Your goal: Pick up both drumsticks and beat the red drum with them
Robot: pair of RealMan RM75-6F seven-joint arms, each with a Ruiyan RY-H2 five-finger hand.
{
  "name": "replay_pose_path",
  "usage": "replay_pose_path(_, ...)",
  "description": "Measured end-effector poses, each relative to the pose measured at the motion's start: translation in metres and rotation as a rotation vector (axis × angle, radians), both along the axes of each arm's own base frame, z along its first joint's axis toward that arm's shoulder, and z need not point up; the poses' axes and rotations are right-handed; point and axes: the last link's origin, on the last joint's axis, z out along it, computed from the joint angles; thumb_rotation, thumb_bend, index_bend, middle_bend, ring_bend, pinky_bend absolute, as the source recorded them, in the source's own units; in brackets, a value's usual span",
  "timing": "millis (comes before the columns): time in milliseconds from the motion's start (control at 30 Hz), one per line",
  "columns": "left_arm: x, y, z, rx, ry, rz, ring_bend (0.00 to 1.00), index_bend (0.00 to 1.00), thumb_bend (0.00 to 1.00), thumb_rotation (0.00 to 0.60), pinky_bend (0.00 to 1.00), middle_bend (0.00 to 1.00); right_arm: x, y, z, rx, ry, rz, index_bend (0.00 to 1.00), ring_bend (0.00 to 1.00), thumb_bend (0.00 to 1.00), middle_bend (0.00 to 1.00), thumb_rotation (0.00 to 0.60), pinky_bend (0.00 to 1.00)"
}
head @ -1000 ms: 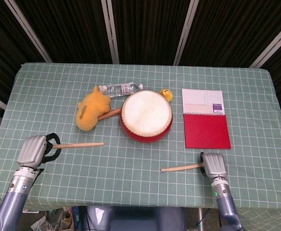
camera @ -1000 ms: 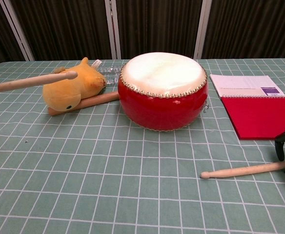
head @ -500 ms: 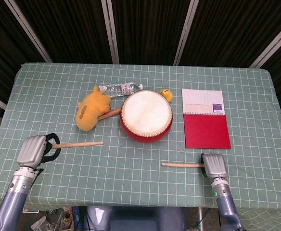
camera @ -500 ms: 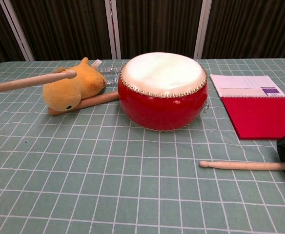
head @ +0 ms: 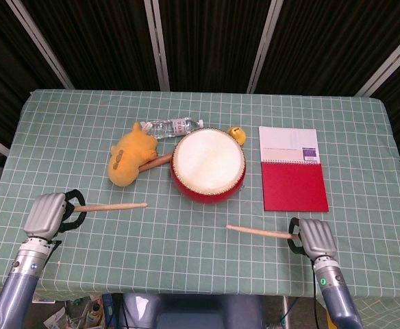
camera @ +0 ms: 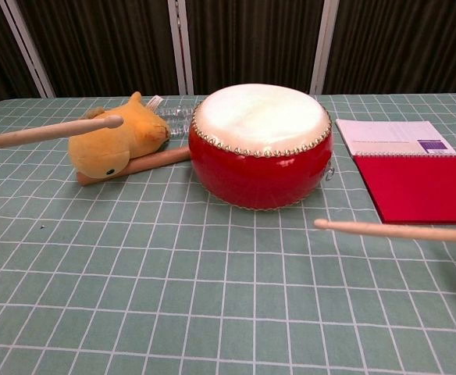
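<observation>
Head view shows the left hand (head: 47,214) at the near left edge of the table (head: 186,260), its fingers wrapped round the butt of the left stick (head: 111,205), which runs level toward the right with its tip short of the drum (head: 208,164). At the near right, the right hand (head: 315,236) grips the end of the right stick (head: 260,232), fingers closed on it; that stick points left, tip a little farther from the robot than the butt. In the chest view the left stick (camera: 48,131) comes in from the left edge, raised off the cloth, its rounded tip before the plush (camera: 115,137); the right stick (camera: 396,230) comes in from the right edge, lifted clear of the cloth, its tip near the drum (camera: 261,148) but apart from it. Of the hands, that view shows only a dark sliver at the right edge. The drum stands upright at mid-table, red shell and pale skin up. Just left of it lies the yellow plush (head: 128,157), on top of a thicker wooden stick (head: 156,162) whose end reaches the drum's side. Right of the drum, apart from it, lies a notebook (head: 292,168), red cover nearer, white page farther. Behind the drum a clear bottle (head: 175,127) lies on its side, and a small yellow toy (head: 237,133) sits against the drum's far right rim.
</observation>
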Motion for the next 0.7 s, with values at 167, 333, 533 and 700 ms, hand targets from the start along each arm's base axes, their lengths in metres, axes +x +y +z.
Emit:
replay_pose_path(167, 0.007, 0.007, 0.003, 0.012, -0.006, -0.016, 1.0, 0.76, 0.6, 0.6, 1.0, 1.0, -0.004, 0.001, 0.037, -0.037, -0.105, -0.088, 0.96, 1.0, 0.74, 1.0, 0.6, 1.0)
replay_pose_path(333, 0.024, 0.024, 0.01, 0.029, 0.002, -0.06, 1.0, 0.76, 0.6, 0.6, 1.0, 1.0, -0.001, -0.005, 0.073, -0.09, -0.161, -0.122, 0.96, 1.0, 0.74, 1.0, 0.6, 1.0)
replay_pose_path(533, 0.052, 0.056, 0.019, 0.042, 0.027, -0.112, 1.0, 0.76, 0.6, 0.6, 1.0, 1.0, 0.009, -0.026, 0.103, -0.137, -0.184, -0.128, 0.96, 1.0, 0.74, 1.0, 0.6, 1.0)
replay_pose_path(700, 0.076, 0.085, 0.022, 0.043, 0.048, -0.13, 1.0, 0.76, 0.6, 0.6, 1.0, 1.0, 0.016, -0.05, 0.112, -0.151, -0.194, -0.143, 0.96, 1.0, 0.74, 1.0, 0.6, 1.0)
